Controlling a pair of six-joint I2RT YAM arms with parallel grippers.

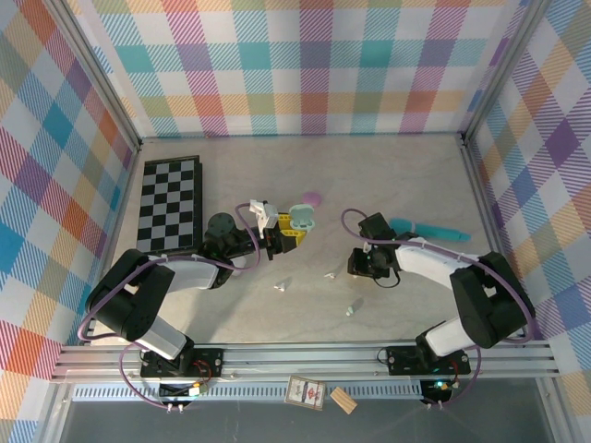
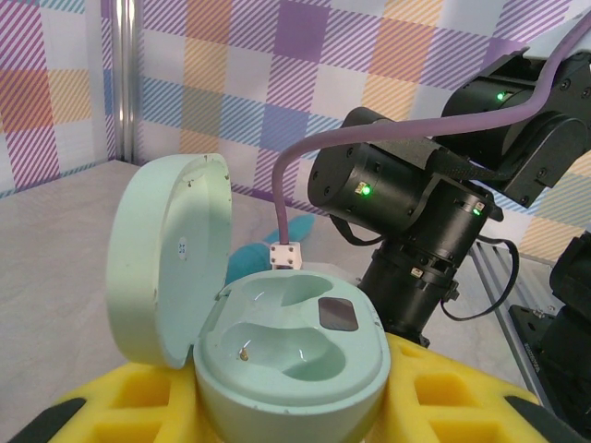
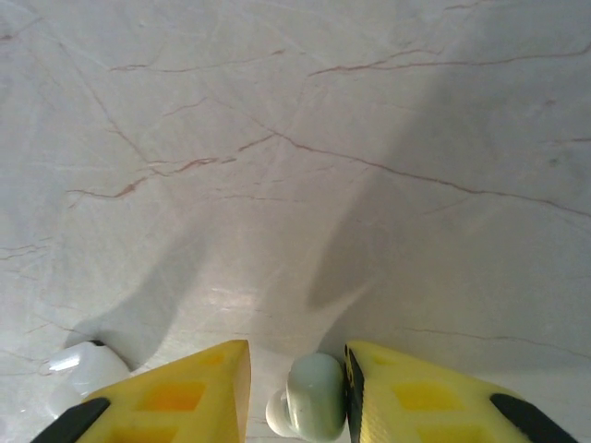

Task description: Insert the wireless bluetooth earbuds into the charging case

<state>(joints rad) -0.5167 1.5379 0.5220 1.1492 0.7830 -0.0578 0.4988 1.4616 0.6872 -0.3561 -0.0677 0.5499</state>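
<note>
The right gripper point(image 3: 295, 395) points down at the pale marbled tabletop point(image 3: 277, 138). Its two yellow fingers point(image 3: 185, 397) stand a little apart, and a tiny glossy pale-mint earbud point(image 3: 312, 399) lies between them, touching one finger and a sliver clear of the other. A second, whitish earbud point(image 3: 81, 369) rests just outside the fingers. Seen from above, this gripper sits right of the tabletop's middle; a third earbud point(image 1: 282, 284) lies near the middle and a fourth earbud point(image 1: 350, 310) lies toward the near edge. The left gripper point(image 1: 292, 224), left of the middle, is clamped on a mint-green, pebble-shaped plastic charging case point(image 2: 295, 355). The case's round lid point(image 2: 162, 258) stands open, and two hollow wells face up. Just beyond it, toward the far edge, lies a small lilac pebble-shaped case point(image 1: 312, 197). A long teal wand point(image 1: 427, 227) lies toward the right edge, and a black-and-white chessboard point(image 1: 171, 205) lies along the left edge.
</note>
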